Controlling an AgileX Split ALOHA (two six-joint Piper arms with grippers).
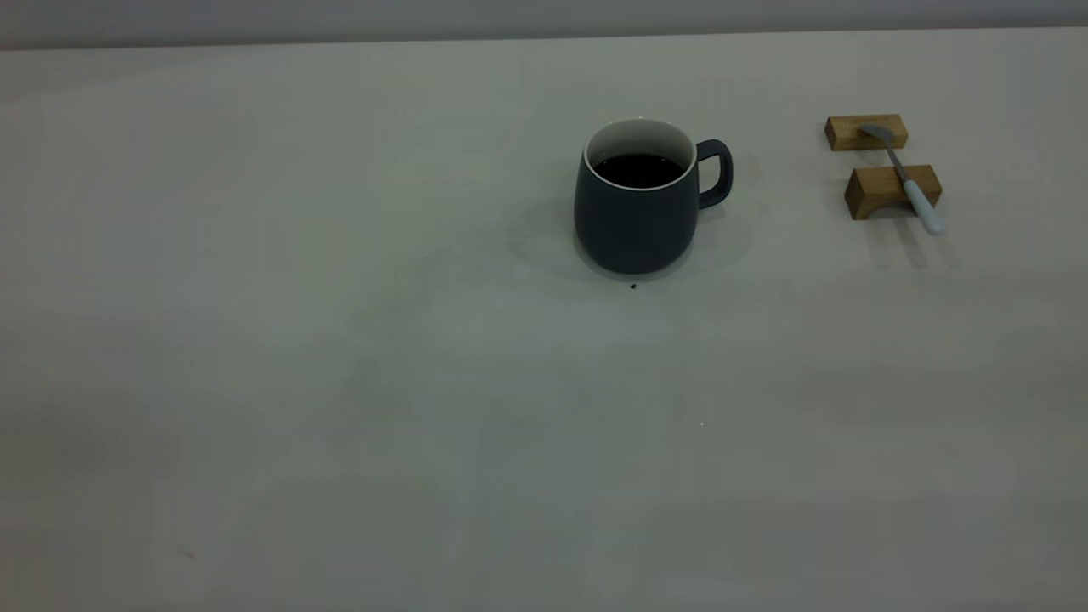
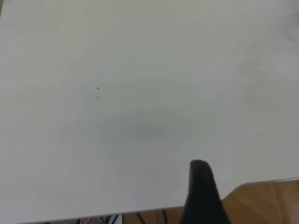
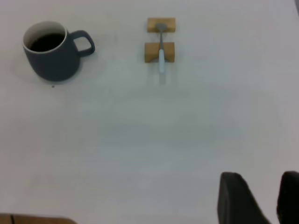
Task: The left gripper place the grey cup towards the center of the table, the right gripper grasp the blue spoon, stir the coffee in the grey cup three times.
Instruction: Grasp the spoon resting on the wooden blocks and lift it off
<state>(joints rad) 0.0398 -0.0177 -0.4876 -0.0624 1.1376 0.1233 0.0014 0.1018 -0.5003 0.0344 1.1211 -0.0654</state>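
Observation:
The grey cup (image 1: pixel 636 223) stands upright near the middle of the table (image 1: pixel 340 382), its handle towards the right, with black coffee (image 1: pixel 637 170) inside. To its right the blue spoon (image 1: pixel 916 194) lies across two wooden blocks, bowl on the far one. Neither gripper shows in the exterior view. In the right wrist view the cup (image 3: pixel 49 58) and spoon (image 3: pixel 161 58) lie far ahead of my right gripper (image 3: pixel 262 184), which is open and empty. My left gripper (image 2: pixel 252 179) shows one dark finger (image 2: pixel 202 186) over bare table by its edge, with nothing against it.
The far wooden block (image 1: pixel 850 134) and the near wooden block (image 1: pixel 880 194) sit close together at the right. A tiny dark speck (image 1: pixel 632 286) lies just in front of the cup. The table edge (image 2: pixel 261 183) and wooden floor show in the left wrist view.

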